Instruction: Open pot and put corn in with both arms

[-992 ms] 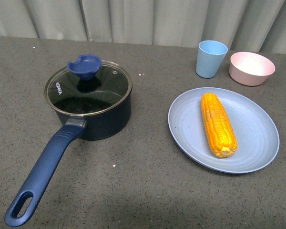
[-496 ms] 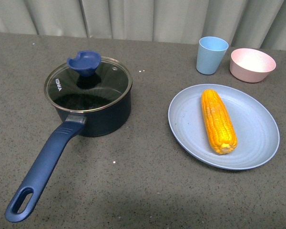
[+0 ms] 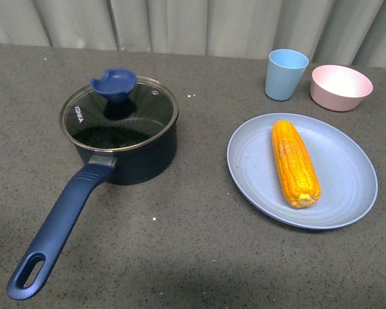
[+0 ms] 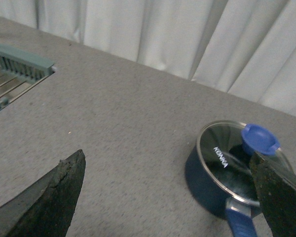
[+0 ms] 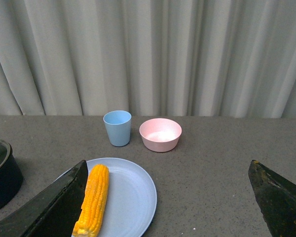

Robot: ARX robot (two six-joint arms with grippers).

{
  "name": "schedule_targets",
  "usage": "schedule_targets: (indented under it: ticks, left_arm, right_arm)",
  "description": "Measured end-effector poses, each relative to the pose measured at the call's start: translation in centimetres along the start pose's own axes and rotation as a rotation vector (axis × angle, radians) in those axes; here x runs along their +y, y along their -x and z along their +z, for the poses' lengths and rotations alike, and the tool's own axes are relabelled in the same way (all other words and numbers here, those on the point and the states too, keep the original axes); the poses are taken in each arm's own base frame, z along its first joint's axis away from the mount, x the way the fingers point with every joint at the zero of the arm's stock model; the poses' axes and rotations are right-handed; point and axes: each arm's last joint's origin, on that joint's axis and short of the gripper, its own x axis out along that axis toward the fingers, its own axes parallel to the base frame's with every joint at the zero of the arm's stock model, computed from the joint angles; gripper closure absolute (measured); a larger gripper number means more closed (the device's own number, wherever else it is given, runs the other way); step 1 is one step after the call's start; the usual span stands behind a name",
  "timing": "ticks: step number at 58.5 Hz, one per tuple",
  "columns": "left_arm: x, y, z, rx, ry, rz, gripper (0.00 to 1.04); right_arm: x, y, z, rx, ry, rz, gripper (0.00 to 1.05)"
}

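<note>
Neither arm shows in the front view; the left gripper (image 4: 166,157) and right gripper (image 5: 167,165) are held above the grey speckled table (image 3: 193,244), jaws spread wide and empty. The dark navy saucepan (image 3: 132,151) stands at left with its glass lid (image 3: 119,119) on. Well apart to its right, the yellow-orange corn cob (image 3: 295,164) lies on a round light-blue plate (image 3: 347,199), with a light-blue cup (image 3: 286,75) and pink bowl (image 3: 341,88) just behind.

Soft even light — faint shadows under pot (image 3: 134,158), reflections on lid (image 3: 136,119); fingers (image 4: 44,202) blurred in wrist views.
</note>
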Motion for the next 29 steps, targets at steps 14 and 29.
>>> schedule_targets:
  ticks: [14, 29]
  left_arm:
    - [-5.1, -6.6, -1.0, 0.100, -0.012, -0.207, 0.07]
    - [-9.1, -11.8, -2.6, 0.174, -0.054, -0.280, 0.07]
  right_arm:
    - [0.0, 0.0, 0.0, 0.000, 0.000, 0.000, 0.09]
    - [0.0, 0.0, 0.0, 0.000, 0.000, 0.000, 0.09]
